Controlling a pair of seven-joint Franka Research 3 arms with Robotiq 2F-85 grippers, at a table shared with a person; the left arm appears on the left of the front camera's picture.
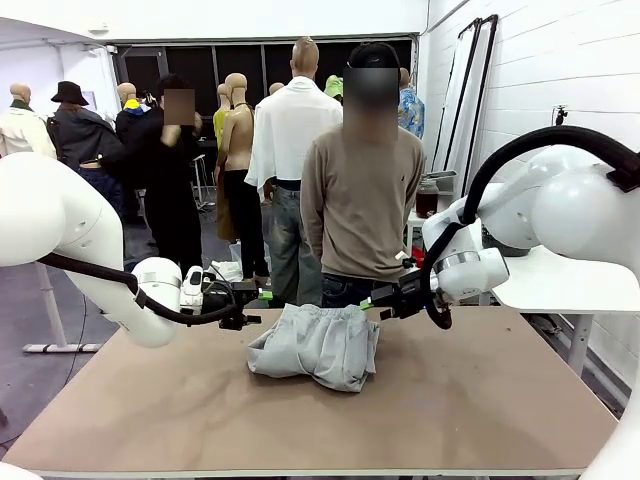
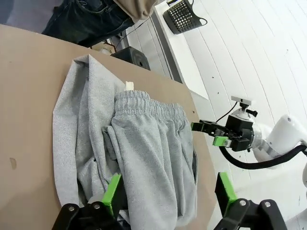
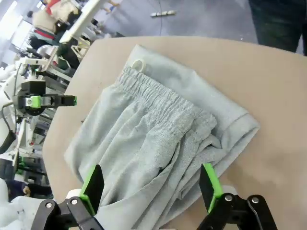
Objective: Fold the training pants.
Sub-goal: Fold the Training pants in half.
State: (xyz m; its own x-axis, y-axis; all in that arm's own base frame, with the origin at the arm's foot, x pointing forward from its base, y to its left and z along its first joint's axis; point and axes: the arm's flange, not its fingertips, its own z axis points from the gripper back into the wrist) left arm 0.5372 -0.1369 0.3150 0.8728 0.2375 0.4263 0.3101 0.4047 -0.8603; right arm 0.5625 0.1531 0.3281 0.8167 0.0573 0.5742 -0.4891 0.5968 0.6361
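The light grey soft jersey training pants [image 1: 315, 345] lie bunched in a compact bundle on the brown table [image 1: 450, 410], between the 2 grippers. They look light, limp and likely to slump, so the gathered waistband [image 3: 165, 103] seems the firmest hold. The left gripper [image 2: 168, 191] hangs spread over 1 end, the right gripper [image 3: 151, 184] spread over the other. The left wrist view adds a black mesh basket [image 2: 182, 17].
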